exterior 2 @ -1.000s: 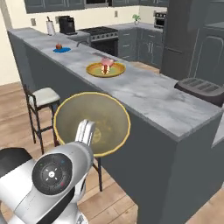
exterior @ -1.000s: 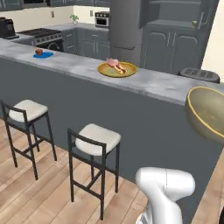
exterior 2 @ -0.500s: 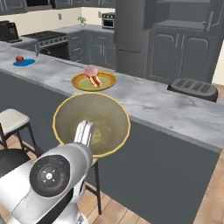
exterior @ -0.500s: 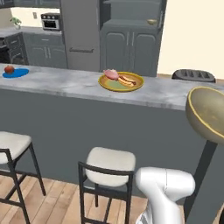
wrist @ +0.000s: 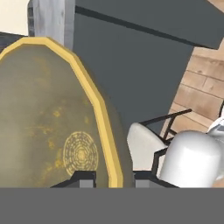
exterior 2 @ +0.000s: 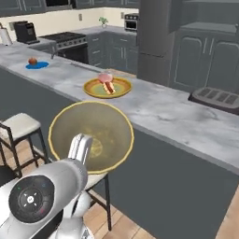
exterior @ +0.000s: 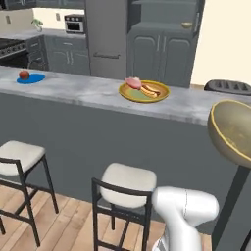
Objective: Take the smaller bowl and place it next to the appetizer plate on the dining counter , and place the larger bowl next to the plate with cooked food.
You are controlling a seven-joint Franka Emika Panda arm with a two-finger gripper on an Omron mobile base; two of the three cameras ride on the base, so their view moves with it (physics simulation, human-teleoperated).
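Tan-gold larger bowl [exterior 2: 91, 135], yellow-rimmed, seemingly tipped sideways.

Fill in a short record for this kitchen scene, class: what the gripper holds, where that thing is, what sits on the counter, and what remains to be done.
held item: larger bowl, gripped at its rim by the gripper
bowl position: in the air in front of the dining counter, tipped on its side
on counter: plate with cooked food; appetizer plate far along to the left; dark rack to the right
not yet done: bowl not set down beside the yellow plate
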